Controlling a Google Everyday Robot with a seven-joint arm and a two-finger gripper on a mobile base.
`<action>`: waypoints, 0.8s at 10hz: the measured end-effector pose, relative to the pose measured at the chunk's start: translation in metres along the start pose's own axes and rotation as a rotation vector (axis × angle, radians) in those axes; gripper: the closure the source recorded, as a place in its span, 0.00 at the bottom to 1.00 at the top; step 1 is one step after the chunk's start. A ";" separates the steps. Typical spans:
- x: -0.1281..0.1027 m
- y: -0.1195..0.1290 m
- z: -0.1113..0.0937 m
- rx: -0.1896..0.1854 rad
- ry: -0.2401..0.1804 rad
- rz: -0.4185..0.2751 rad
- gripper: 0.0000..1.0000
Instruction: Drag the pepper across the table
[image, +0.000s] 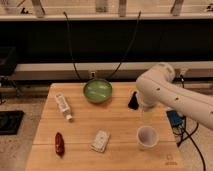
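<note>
The pepper (59, 143) is a slim dark red chili lying on the wooden table (120, 125) near its front left. The white robot arm (165, 92) reaches in from the right over the table's right side. My gripper (148, 116) shows only as a faint shape under the arm's end, just above a white cup (147, 136). It is far to the right of the pepper and apart from it.
A white tube with dark print (63, 106) lies at the left. A green bowl (97, 91) sits at the back middle, with a black object (133, 101) to its right. A small white packet (100, 140) lies front centre. Black cables hang behind the table.
</note>
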 end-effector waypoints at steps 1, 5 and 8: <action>-0.004 0.000 0.000 -0.001 0.009 -0.019 0.20; -0.057 -0.009 -0.004 0.008 0.045 -0.136 0.20; -0.091 -0.013 -0.004 0.014 0.073 -0.235 0.20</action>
